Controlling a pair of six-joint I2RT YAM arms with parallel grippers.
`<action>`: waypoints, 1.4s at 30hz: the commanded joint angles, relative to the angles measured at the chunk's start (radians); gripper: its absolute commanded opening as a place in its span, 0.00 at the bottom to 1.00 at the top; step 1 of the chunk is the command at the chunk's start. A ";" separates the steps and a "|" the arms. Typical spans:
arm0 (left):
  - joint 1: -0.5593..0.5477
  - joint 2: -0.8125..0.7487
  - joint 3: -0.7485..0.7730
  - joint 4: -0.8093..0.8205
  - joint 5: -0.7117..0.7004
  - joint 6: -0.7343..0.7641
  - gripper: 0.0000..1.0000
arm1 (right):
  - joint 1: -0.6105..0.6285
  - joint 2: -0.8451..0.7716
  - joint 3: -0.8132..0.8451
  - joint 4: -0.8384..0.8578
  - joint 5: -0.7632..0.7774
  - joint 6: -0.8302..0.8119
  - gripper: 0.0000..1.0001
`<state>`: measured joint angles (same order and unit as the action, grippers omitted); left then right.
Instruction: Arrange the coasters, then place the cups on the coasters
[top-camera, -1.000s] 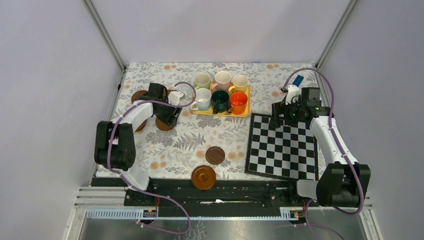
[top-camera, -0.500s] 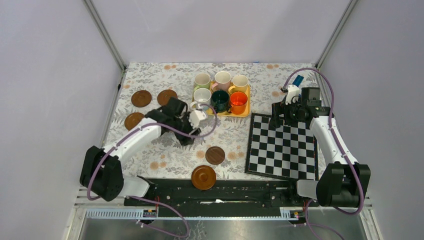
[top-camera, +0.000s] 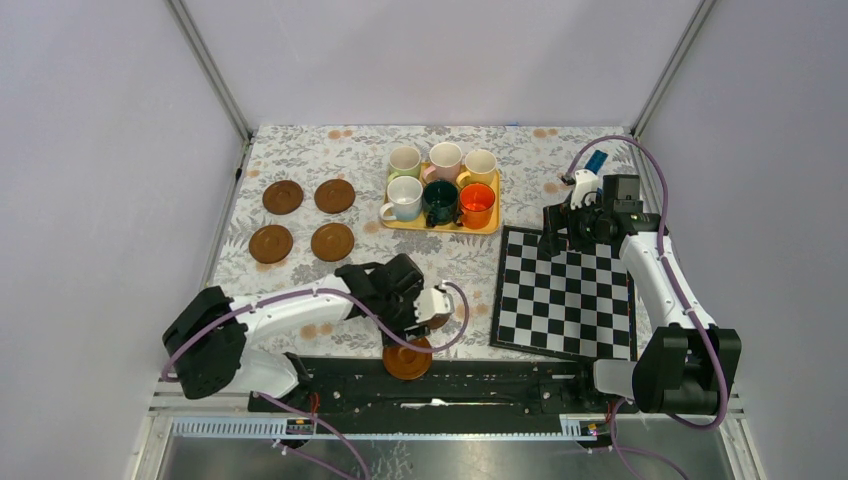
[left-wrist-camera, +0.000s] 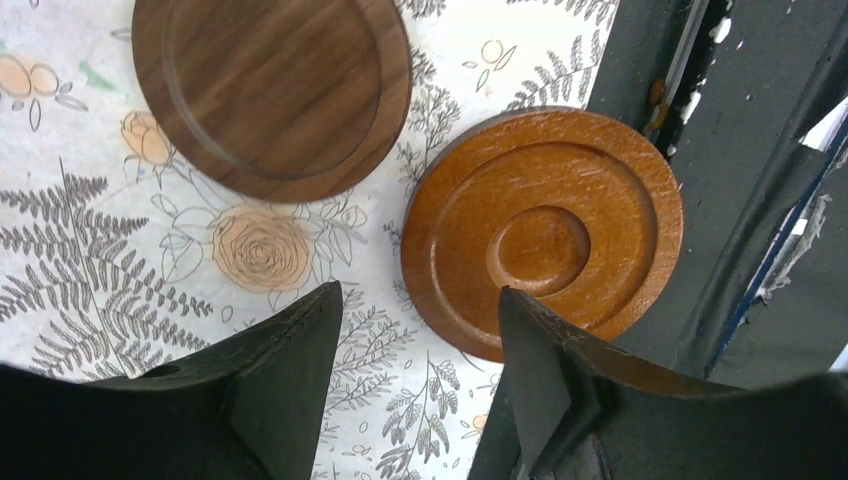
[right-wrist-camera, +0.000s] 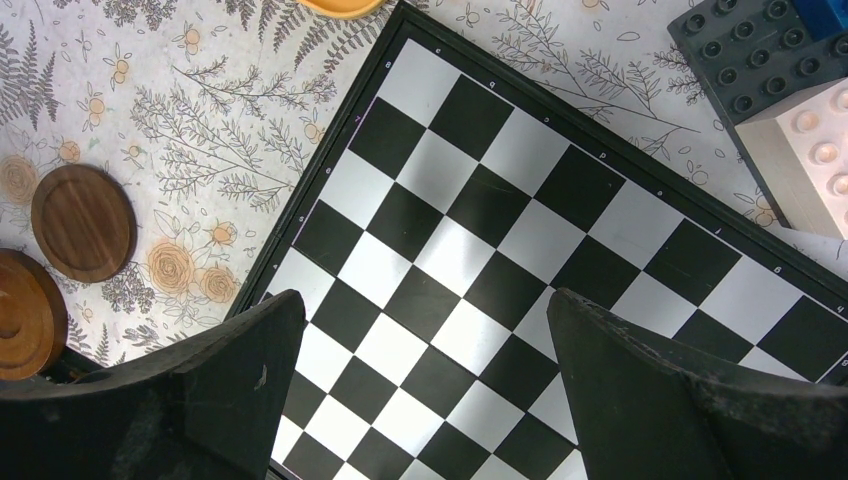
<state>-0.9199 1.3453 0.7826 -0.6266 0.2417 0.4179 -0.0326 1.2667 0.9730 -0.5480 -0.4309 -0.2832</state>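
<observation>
Four brown coasters lie in a square at the left: (top-camera: 283, 196), (top-camera: 334, 195), (top-camera: 271, 243), (top-camera: 332, 241). A dark coaster (left-wrist-camera: 270, 95) and an orange-brown ringed coaster (left-wrist-camera: 545, 230) lie near the front edge; the ringed one (top-camera: 407, 357) shows below my left arm. My left gripper (left-wrist-camera: 415, 335) is open just above the cloth between these two, its right finger over the ringed coaster's rim, holding nothing. Six cups stand on the yellow tray (top-camera: 440, 227), among them the pink (top-camera: 445, 158) and the orange (top-camera: 477, 204). My right gripper (right-wrist-camera: 420, 330) hangs open over the chequered board.
The chequered board (top-camera: 565, 295) lies at the right, its corner by the tray. Toy blocks (top-camera: 590, 168) sit at the back right; dark grey (right-wrist-camera: 760, 60) and white (right-wrist-camera: 810, 160) blocks show there. A black rail (top-camera: 480, 375) runs along the front edge, touching the ringed coaster.
My left arm has swung from the coasters at the left rear across to the two near the front edge, leaving a fourth coaster in the square. Its jaws have widened. The right arm is still.
</observation>
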 joint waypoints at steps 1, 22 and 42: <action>-0.074 0.029 0.005 0.078 -0.058 -0.026 0.64 | 0.005 -0.021 0.013 0.011 -0.010 0.005 0.98; 0.059 0.090 -0.014 0.071 -0.133 0.015 0.49 | 0.005 -0.018 0.006 0.023 -0.007 0.000 0.98; 0.885 -0.050 -0.141 0.002 -0.081 0.338 0.46 | 0.004 -0.020 0.001 0.024 -0.019 -0.004 0.98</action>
<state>-0.1989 1.2980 0.6518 -0.5907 0.1398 0.6342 -0.0326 1.2667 0.9710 -0.5400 -0.4313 -0.2832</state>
